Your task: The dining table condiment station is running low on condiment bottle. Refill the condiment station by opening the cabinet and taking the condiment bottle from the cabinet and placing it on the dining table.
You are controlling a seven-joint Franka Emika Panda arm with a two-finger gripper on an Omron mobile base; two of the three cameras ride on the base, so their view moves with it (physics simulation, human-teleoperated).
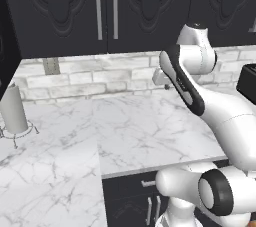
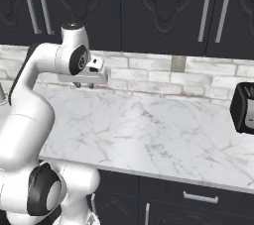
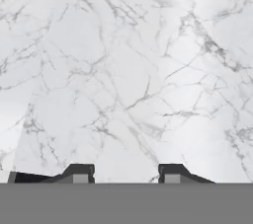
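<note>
The black upper cabinet hangs above the counter with its carved doors closed. Long silver bar handles run down the door edges. My gripper hovers over the marble counter below the cabinet and points down. In the hand view the gripper is open, its two dark fingertips apart with bare marble between them. The condiment bottle is hidden. The dining table is out of view.
The marble counter backs onto a pale brick backsplash with an outlet. A paper towel roll stands at the left, a black toaster at the right. Dark lower drawers sit beneath.
</note>
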